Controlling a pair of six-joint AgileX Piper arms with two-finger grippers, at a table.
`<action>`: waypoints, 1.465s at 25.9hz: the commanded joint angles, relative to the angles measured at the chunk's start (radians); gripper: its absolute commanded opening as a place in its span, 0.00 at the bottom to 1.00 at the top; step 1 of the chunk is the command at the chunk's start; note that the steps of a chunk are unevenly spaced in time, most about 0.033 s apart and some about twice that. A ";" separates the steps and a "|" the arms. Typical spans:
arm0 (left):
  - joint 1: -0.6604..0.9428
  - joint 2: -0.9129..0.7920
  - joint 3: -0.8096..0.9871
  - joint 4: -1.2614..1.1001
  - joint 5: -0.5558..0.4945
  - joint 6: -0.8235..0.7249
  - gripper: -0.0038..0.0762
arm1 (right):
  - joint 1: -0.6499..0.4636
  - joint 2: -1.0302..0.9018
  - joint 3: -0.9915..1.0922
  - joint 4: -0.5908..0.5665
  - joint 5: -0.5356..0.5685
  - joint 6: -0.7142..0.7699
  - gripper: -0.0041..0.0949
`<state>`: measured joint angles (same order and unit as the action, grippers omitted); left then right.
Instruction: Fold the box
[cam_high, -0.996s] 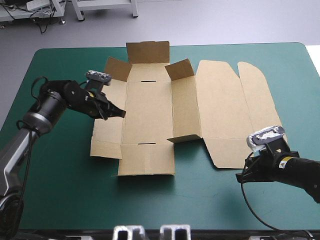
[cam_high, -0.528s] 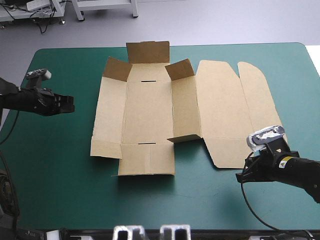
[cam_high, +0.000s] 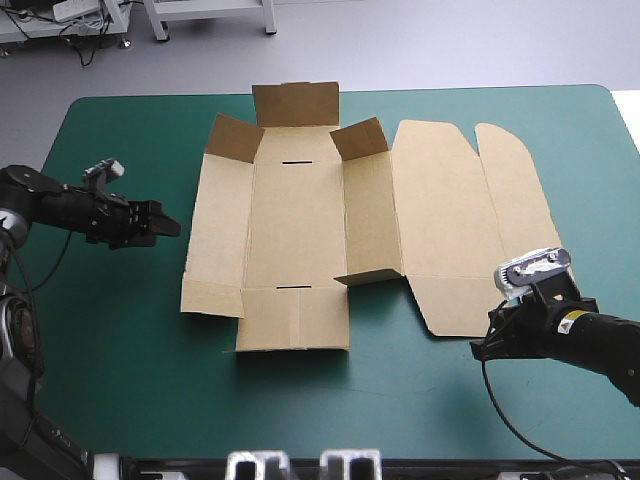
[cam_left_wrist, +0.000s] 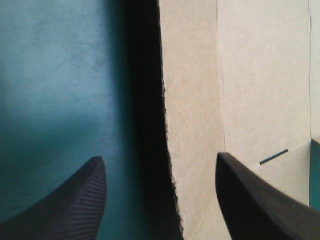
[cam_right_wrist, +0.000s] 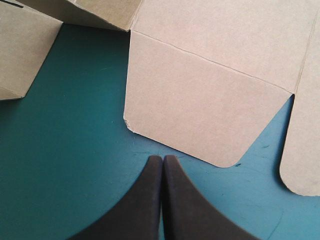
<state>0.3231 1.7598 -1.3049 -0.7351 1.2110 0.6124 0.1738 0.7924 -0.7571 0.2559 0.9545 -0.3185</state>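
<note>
1. High view showed the brown box (cam_high: 300, 240) mostly flat mid-table on the teal-green cover (cam_high: 120, 380), with its far flaps half raised.
2. Left gripper (cam_high: 168, 225), fingers apart, faced the box's rough-cut left edge, likely ready to lift that wall.
3. Right gripper (cam_right_wrist: 162, 159), fingers pressed together, waited just short of a rounded flap of matte, creased board.

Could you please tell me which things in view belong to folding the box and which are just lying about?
Part of the job:
- the box, mostly flat, a few flaps raised
- the left gripper, open beside its left edge
- the right gripper, shut, by its near right flap

Just lying about:
- the teal-green cover under it all
- the white rack and cables beyond the table
- the metal rail parts along the near edge
</note>
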 joint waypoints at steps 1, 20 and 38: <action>-0.040 0.002 -0.001 -0.075 0.082 0.017 0.63 | 0.001 -0.007 -0.023 0.021 -0.044 -0.004 0.02; -0.167 0.108 -0.001 -0.148 0.019 0.001 0.04 | 0.001 -0.007 -0.023 0.023 -0.033 -0.004 0.02; -0.306 -0.065 -0.274 0.047 0.078 0.045 0.04 | 0.001 -0.007 -0.023 0.035 -0.042 -0.004 0.02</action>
<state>0.0766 1.7713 -1.4855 -0.6912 1.2158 0.6547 0.1738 0.7924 -0.7534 0.2681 0.9582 -0.3185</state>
